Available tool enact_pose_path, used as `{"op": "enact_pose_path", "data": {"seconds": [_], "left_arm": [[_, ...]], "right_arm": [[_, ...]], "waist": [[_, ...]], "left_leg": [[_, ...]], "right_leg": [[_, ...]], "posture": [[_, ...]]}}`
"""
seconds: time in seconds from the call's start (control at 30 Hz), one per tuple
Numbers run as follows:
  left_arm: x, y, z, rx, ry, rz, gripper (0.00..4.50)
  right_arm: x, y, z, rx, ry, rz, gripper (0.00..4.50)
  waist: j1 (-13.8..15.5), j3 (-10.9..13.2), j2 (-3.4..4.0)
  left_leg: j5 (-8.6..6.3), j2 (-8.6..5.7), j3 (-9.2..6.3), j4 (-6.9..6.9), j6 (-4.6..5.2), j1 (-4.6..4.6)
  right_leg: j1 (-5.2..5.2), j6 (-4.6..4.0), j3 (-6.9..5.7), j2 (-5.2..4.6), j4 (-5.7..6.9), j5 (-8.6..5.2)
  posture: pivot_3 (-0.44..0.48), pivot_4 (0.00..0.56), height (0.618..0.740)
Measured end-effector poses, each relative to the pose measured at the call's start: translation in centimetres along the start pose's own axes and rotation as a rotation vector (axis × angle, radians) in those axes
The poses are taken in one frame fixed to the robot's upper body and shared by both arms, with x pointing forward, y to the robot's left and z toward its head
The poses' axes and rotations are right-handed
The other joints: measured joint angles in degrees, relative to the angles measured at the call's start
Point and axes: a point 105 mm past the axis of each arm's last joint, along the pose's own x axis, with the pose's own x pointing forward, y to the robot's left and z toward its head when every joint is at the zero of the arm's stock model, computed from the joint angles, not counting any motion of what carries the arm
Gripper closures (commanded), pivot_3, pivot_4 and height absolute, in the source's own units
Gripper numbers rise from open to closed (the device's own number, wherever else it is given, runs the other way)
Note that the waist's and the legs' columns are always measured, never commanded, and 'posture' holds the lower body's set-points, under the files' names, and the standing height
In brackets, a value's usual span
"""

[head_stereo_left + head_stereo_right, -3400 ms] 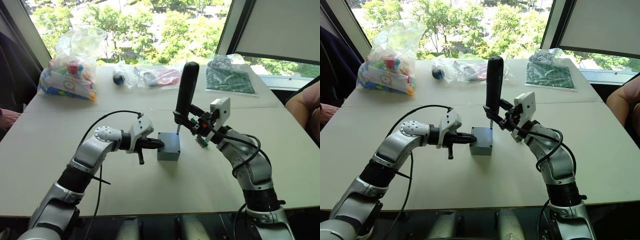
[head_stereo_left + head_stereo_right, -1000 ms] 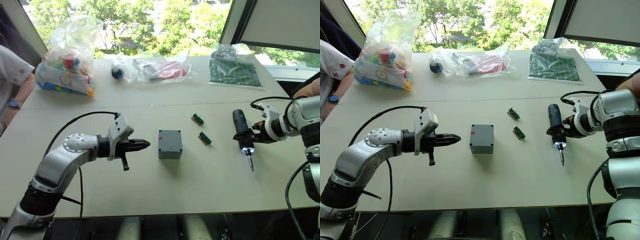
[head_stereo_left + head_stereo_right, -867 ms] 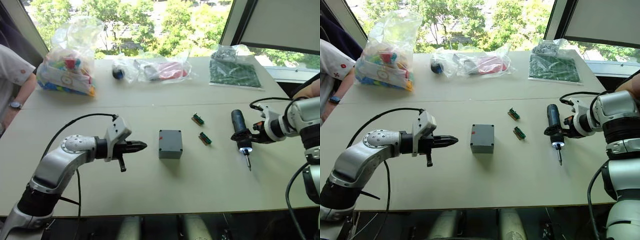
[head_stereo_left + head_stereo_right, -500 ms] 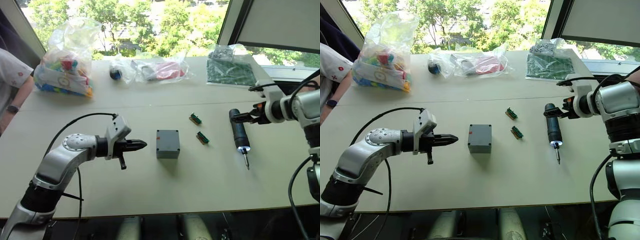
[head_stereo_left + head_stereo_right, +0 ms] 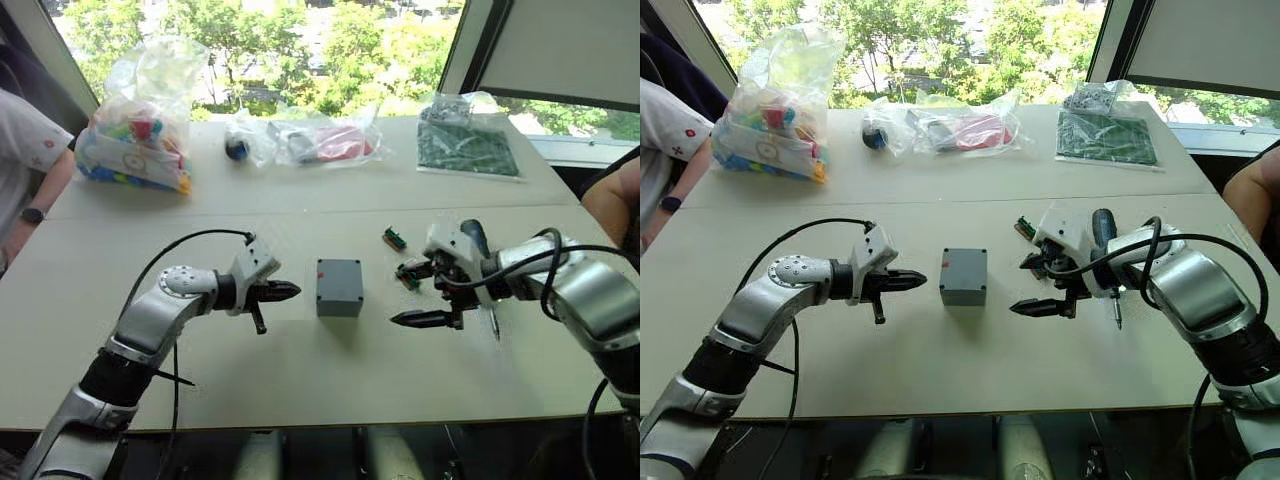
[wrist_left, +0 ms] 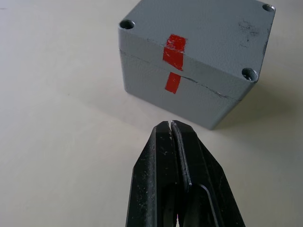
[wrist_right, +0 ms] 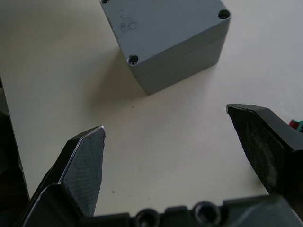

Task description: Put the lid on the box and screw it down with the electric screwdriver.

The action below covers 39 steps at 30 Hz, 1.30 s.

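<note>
The left wrist view revealed red marks across the seam between lid and box; left gripper clenched, right gripper released.

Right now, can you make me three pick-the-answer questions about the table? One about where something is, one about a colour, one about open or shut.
1. Where is the electric screwdriver?
A. lying on the table behind the right end effector
B. standing on the box
C. in the left end effector

2. What colour is the tape mark on the box?
A. blue
B. red
C. yellow

3. How are the left end effector's fingers?
A. wide open
B. shut on the box
C. shut on nothing

Answers:
1 A, it lies flat on the table beyond the right arm.
2 B, a red strip crosses the seam where the lid meets the box.
3 C, the fingers press together short of the box.
</note>
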Motion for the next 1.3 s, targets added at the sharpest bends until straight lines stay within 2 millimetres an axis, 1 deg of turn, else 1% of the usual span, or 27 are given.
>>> {"op": "enact_pose_path", "data": {"seconds": [0.1,0.23,0.3,0.4,0.57,0.73,0.8,0.87,0.93,0.97,1.0,1.07,1.13,1.17,1.23,1.3], "left_arm": [[0.6,-0.3,0.2,0.012,0.0,-0.027,4.5],[1.1,0.7,1.3,0.043,-0.008,-0.024,4.5],[1.4,0.7,1.7,0.047,-0.018,-0.045,4.5],[1.9,0.9,1.8,0.062,-0.002,-0.063,4.5],[2.6,1.5,1.7,0.078,0.01,-0.059,4.5],[3.4,2.4,2.2,0.128,0.006,-0.045,4.5],[3.0,2.8,1.7,0.133,0.029,-0.032,4.5],[1.8,3.1,1.3,0.146,0.054,-0.017,4.5],[0.3,2.6,0.7,0.153,0.074,-0.025,4.5],[-0.3,2.0,0.2,0.137,0.078,-0.042,4.5],[-0.6,1.4,-0.2,0.12,0.082,-0.06,4.5],[-0.4,0.0,-0.7,0.079,0.072,-0.1,4.5],[0.0,-1.0,-0.6,0.066,0.058,-0.128,4.5],[0.0,-1.0,-0.5,0.063,0.054,-0.126,4.5],[0.8,-1.4,0.2,0.056,0.021,-0.118,4.5],[1.8,-1.9,0.8,0.051,-0.011,-0.123,4.5]], "right_arm": [[0.9,0.4,-0.5,0.002,0.017,0.013,0.07],[2.1,1.3,-0.1,0.003,-0.004,0.044,0.07],[3.3,2.1,0.1,0.011,-0.013,0.083,0.07],[4.3,2.7,0.4,0.05,-0.026,0.1,0.07],[4.5,3.2,0.9,0.08,-0.031,0.114,0.07],[4.3,5.0,2.5,0.071,-0.081,0.183,0.07],[3.3,4.2,2.4,0.069,-0.076,0.141,0.07],[2.1,3.0,1.9,0.05,-0.043,0.075,0.07],[0.7,1.2,1.0,0.012,0.008,-0.012,0.07],[0.1,0.0,0.5,0.001,0.032,-0.061,0.07],[-0.1,-0.8,0.4,-0.007,0.036,-0.089,0.07],[0.4,-2.2,0.6,-0.029,0.021,-0.12,0.07],[1.1,-2.9,0.5,-0.04,0.013,-0.127,0.07],[1.4,-3.1,0.5,-0.045,0.012,-0.127,0.07],[2.1,-3.0,0.6,-0.047,-0.003,-0.11,0.07],[2.8,-2.5,0.9,-0.065,-0.016,-0.072,0.07]], "waist": [[-0.2,0.0,-0.03],[-0.1,0.0,-0.04],[0.0,0.0,-0.05],[0.0,0.0,-0.06],[0.4,0.0,-0.07],[1.1,0.0,-0.07],[1.1,0.0,-0.08],[1.0,0.0,-0.08],[0.8,0.0,-0.08],[0.8,0.0,-0.08],[0.8,0.0,-0.08],[0.8,0.0,-0.1],[1.0,0.1,-0.15],[1.1,0.1,-0.15],[1.3,0.1,-0.15],[1.2,0.1,-0.18]], "left_leg": [[0.0,0.01,-0.02,-0.06,0.0,-0.01],[0.0,0.01,-0.05,-0.05,0.0,-0.01],[0.0,0.01,-0.05,-0.04,0.0,-0.01],[0.0,0.0,-0.05,-0.02,0.0,-0.03],[0.0,0.0,-0.06,-0.02,0.0,-0.02],[0.0,0.01,-0.07,-0.02,0.0,-0.02],[0.0,0.01,-0.06,0.0,0.0,-0.04],[0.0,0.01,-0.05,-0.02,0.0,-0.03],[0.0,0.03,-0.01,-0.09,0.0,0.01],[0.0,0.03,-0.01,-0.12,0.0,0.02],[0.0,0.05,-0.01,-0.12,0.0,0.02],[0.0,0.05,-0.01,-0.09,0.0,0.03],[0.0,0.05,-0.04,-0.06,0.0,0.02],[0.0,0.05,-0.04,-0.04,0.0,0.01],[0.0,0.03,-0.04,-0.01,0.0,-0.02],[0.0,0.0,-0.02,0.01,0.0,-0.05]], "right_leg": [[-0.04,0.14,0.0,0.02,0.01,0.08],[-0.04,0.15,0.0,0.04,0.03,0.09],[-0.03,0.15,0.0,0.04,0.03,0.09],[-0.03,0.15,0.0,0.04,0.03,0.09],[-0.03,0.15,-0.01,0.04,0.03,0.09],[-0.03,0.15,-0.01,0.06,0.03,0.09],[-0.04,0.15,-0.01,0.04,0.03,0.09],[-0.05,0.15,0.0,0.04,0.03,0.09],[-0.06,0.13,0.0,0.04,0.02,0.08],[-0.06,0.13,0.0,0.03,0.01,0.08],[-0.06,0.13,0.0,0.04,0.02,0.08],[-0.06,0.12,0.0,0.05,0.03,0.08],[-0.05,0.12,0.0,0.07,0.06,0.08],[-0.05,0.13,-0.01,0.07,0.06,0.09],[-0.01,0.14,0.0,0.04,0.03,0.09],[-0.01,0.15,0.0,0.0,0.0,0.09]], "posture": [[0.0,0.15,0.74],[0.0,0.15,0.74],[0.0,0.15,0.74],[0.0,0.15,0.74],[0.0,0.15,0.74],[0.0,0.15,0.74],[0.0,0.15,0.74],[0.0,0.15,0.74],[0.0,0.15,0.74],[0.0,0.15,0.74],[0.0,0.15,0.74],[0.0,0.15,0.74],[0.0,0.15,0.74],[0.0,0.15,0.74],[0.0,0.15,0.74],[0.0,0.15,0.74]]}}
